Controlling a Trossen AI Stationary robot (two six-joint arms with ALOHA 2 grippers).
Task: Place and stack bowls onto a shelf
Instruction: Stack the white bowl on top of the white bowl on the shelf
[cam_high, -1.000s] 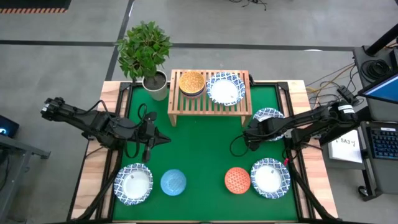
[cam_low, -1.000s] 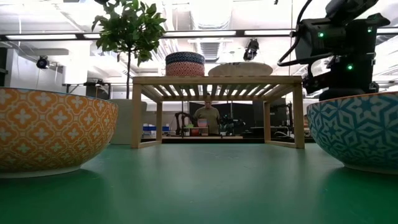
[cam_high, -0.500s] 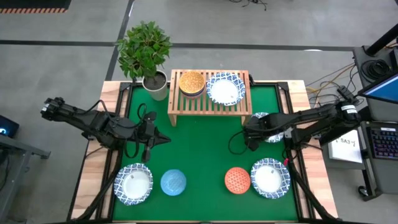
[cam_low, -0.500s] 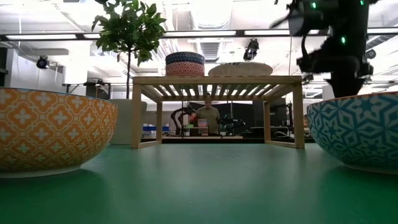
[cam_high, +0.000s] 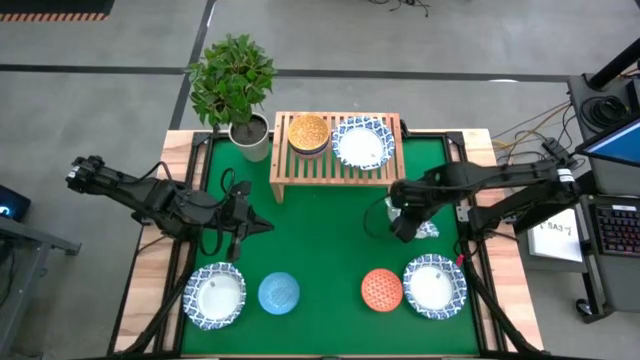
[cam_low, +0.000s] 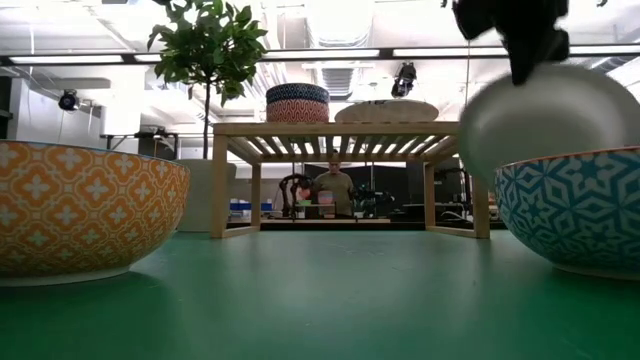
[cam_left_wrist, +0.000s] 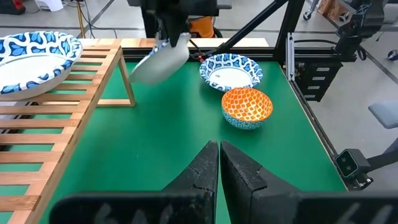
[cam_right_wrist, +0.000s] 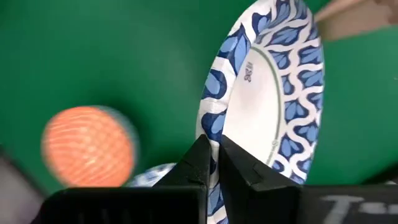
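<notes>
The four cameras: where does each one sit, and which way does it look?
High view: above the table, looking down; both arms show, shelf at the far edge.
Low view: table height, facing the shelf; right gripper lifts a white plate.
Left wrist view: behind the shut left gripper; shares the lifted white plate.
Right wrist view: behind fingers pinching that plate's rim.

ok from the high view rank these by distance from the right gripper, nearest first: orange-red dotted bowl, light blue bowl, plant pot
1. orange-red dotted bowl, just in front of the right gripper, near the table's front edge
2. light blue bowl, front, toward the left side
3. plant pot, back left corner
</notes>
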